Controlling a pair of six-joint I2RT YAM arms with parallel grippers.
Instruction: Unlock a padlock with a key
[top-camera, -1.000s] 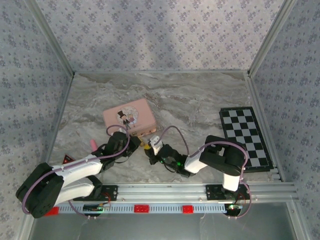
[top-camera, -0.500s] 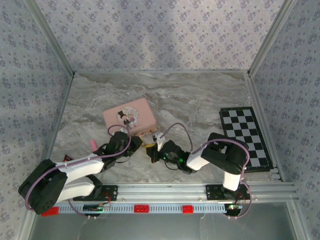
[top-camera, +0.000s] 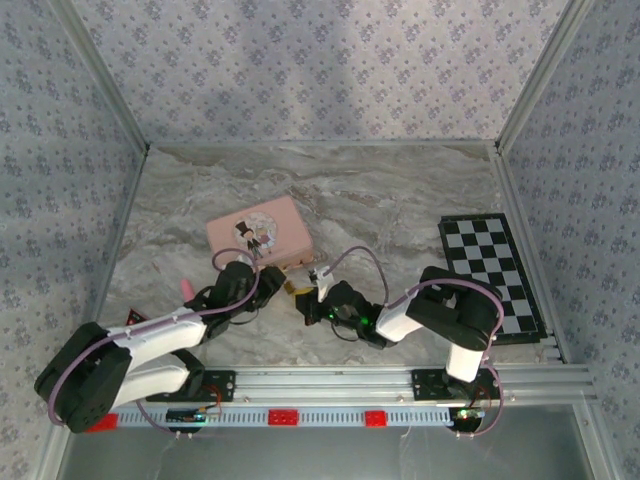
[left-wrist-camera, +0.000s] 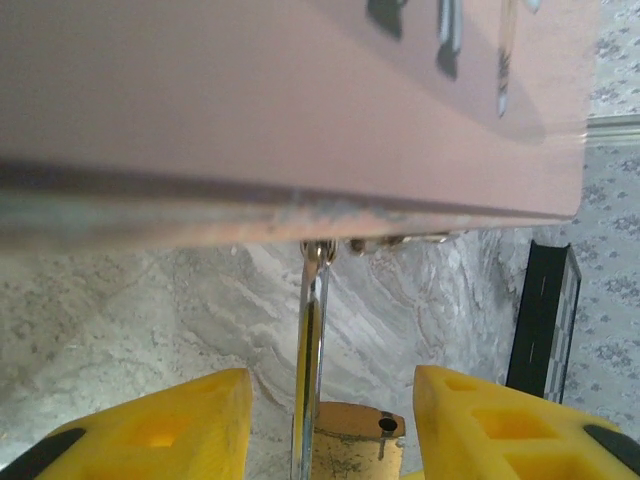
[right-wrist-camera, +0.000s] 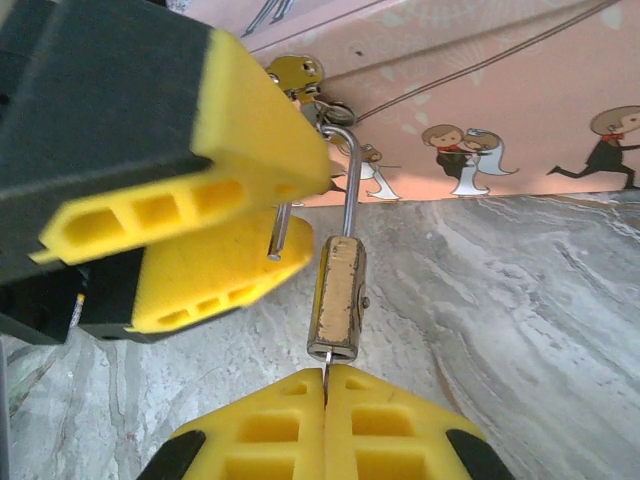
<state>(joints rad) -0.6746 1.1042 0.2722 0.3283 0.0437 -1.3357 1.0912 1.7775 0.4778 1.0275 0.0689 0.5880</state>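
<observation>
R gripper (right-wrist-camera: 325, 400) sat at the near edge of its wrist cam. Its yellow fingers were pressed tight together w/ no gap, pinching the key (right-wrist-camera: 325, 377). Only a thin sliver of metal showed there, so prob the key blade, going up into the bottom of the padlock (right-wrist-camera: 338, 290).

The padlock hung upright just past those fingers, brass body w/ the silver shackle (right-wrist-camera: 347, 180) above it. One shackle leg sat in the body and the other ended free off to the side, so it looked popped open. The top of the shackle was hooked thru the gold clasp (right-wrist-camera: 296, 72) on the front of the pink box (right-wrist-camera: 480, 90).

L gripper (left-wrist-camera: 330, 395) came in from the other side, fingers (left-wrist-camera: 150, 430) spread well apart. The padlock was in the gap btwn them but not squeezed, so nothing held.

On the top cam both grippers met just beside the box's front edge, around mid table (top-camera: 380, 190). A chessboard (top-camera: 492, 270) lay well apart on the right.
</observation>
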